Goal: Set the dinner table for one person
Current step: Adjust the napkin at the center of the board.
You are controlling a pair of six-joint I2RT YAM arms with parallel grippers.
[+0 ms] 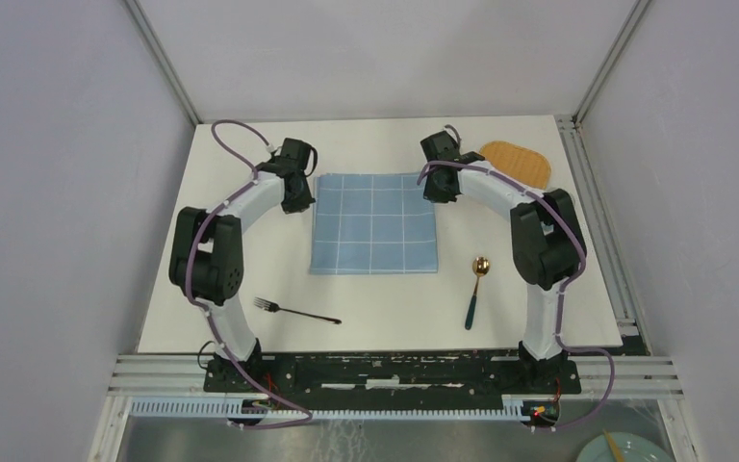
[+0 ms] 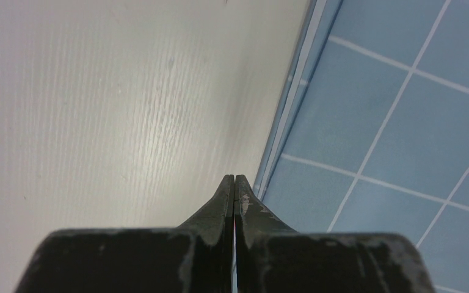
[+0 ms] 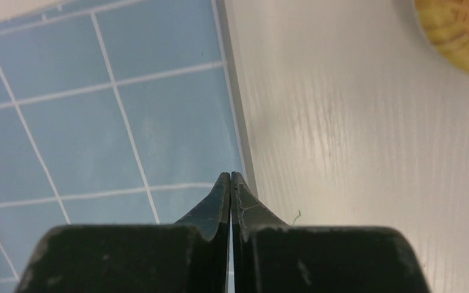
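Note:
The dinner table [image 1: 241,269] is a large white tabletop. On its middle a blue checked cloth [image 1: 373,223] lies spread flat. My left gripper [image 1: 300,199] hangs at the cloth's far left corner. In the left wrist view it [image 2: 234,178] is shut, its tips right over the cloth's edge [image 2: 397,122]. My right gripper [image 1: 440,188] is at the far right corner, shut too [image 3: 230,175], just over the cloth's right edge [image 3: 116,116]. Nothing shows between either pair of fingers. A fork [image 1: 296,312] lies near the front left, and a gold spoon with a dark handle [image 1: 476,289] lies front right.
A woven tan mat [image 1: 518,162] lies at the table's far right corner, and its rim shows in the right wrist view [image 3: 458,30]. A pale plate [image 1: 625,448] sits below the table's front right. Grey walls and metal rails enclose the table.

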